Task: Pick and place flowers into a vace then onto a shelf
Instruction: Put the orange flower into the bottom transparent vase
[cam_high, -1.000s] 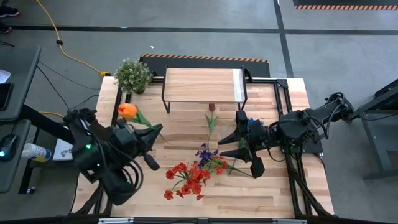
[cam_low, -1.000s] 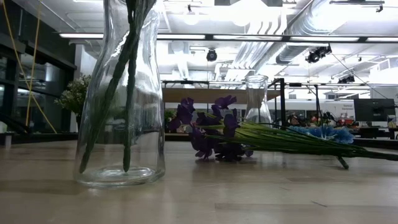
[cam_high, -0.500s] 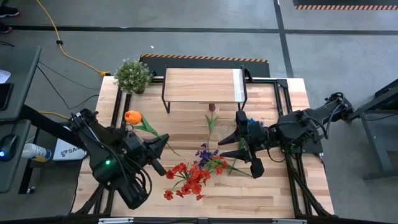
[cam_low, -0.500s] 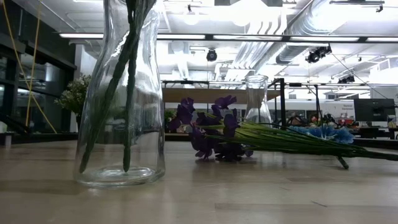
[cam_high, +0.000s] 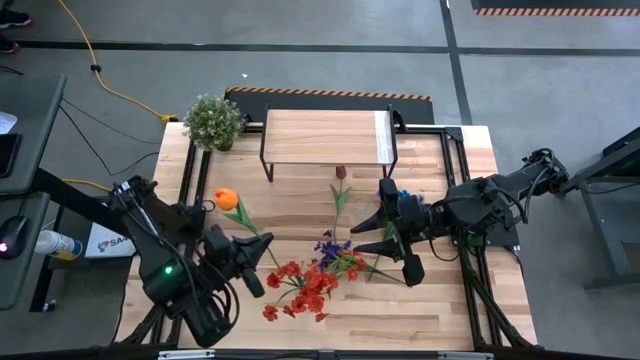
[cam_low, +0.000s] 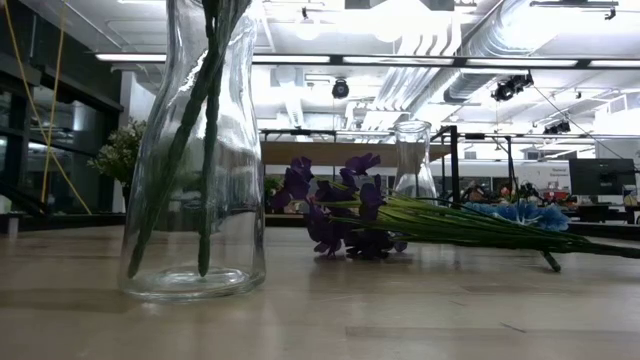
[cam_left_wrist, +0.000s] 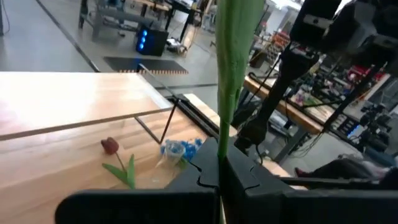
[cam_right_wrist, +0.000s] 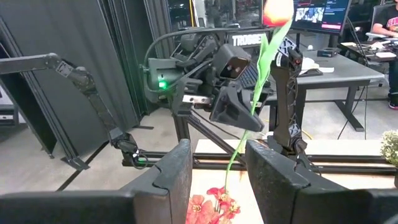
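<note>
Flower stems (cam_low: 205, 130) in glass vase (cam_low: 240, 200)

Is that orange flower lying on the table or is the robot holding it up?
Held up. The left gripper is shut on the orange flower's stem, which rises between its fingers, clear of the table.

The high view is looking straight down from well above, taking in the whole wood-plank table (cam_high: 420, 310), both arms and the grey floor around it. The low view is sitting at table-top height, very near a glass vase (cam_low: 195, 150), facing level across the planks into the room beyond. The left wrist view is looking along its own fingers toward the shelf (cam_left_wrist: 74, 99) and the table's far side. The right wrist view is facing across the table at the other arm. Both wrist views and the high view are sharing the orange flower (cam_high: 227, 199) with its stem.
</note>
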